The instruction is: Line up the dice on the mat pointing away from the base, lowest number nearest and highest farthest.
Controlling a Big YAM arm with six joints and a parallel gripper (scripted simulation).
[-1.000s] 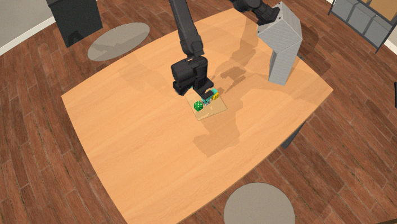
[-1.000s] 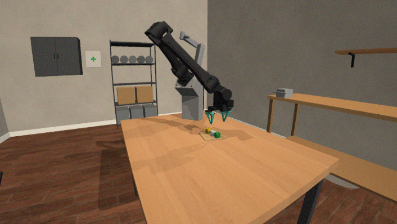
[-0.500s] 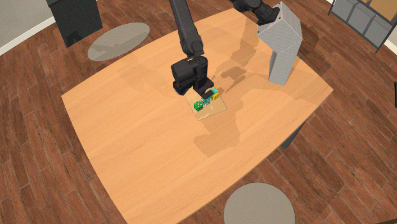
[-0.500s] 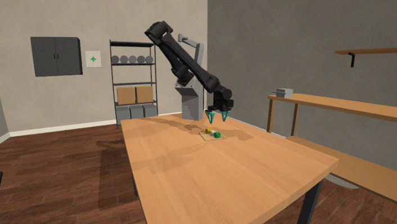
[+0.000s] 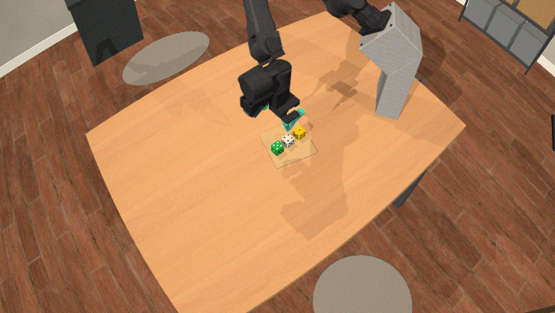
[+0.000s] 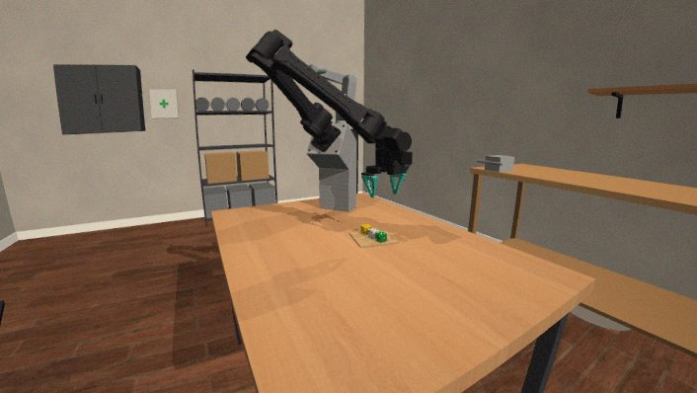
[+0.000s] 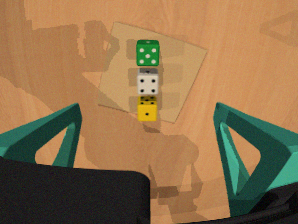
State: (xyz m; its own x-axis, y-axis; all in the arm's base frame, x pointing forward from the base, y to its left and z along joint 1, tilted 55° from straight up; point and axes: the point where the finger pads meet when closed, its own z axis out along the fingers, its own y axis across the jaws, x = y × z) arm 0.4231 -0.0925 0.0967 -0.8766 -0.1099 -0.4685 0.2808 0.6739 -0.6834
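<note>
Dice sit in a row on the mat (image 5: 304,151) below the raised gripper (image 6: 383,184): yellow die (image 5: 299,132) nearest it, white die (image 5: 288,140) next, green die (image 5: 277,148) farthest; its fingers are spread wide and grip nothing.

Top view: high overhead, tilted down across the whole table (image 5: 220,220). Exterior: room-level, from the table's far end toward the robot's base. Wrist: close, looking down between the fingers. Shared by all three: the mat (image 5: 304,155) with its dice.
</note>
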